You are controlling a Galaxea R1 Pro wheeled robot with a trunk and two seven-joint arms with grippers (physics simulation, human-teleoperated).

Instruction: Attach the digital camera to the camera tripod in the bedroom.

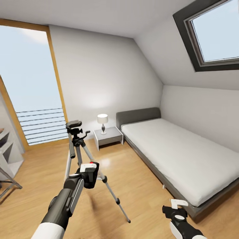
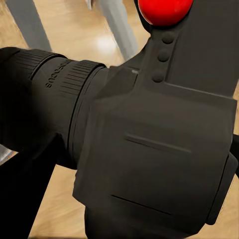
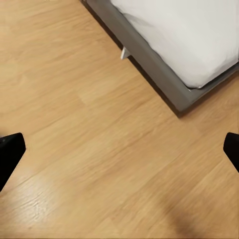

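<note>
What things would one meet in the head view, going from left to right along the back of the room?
Tall window → camera tripod → table lamp on the nightstand → bed → skylight above it.

Camera: black, red button. Tripod: silver legs, black joints. Floor: light wood grain. Bed: grey frame, white mattress.

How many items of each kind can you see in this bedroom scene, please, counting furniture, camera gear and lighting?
Furniture: 4, the bed, the nightstand, the white shelf unit and a partly seen piece with grey legs
Camera gear: 2, the camera tripod and the digital camera, held in the left gripper
Lighting: 1, the table lamp
Total: 7
</note>
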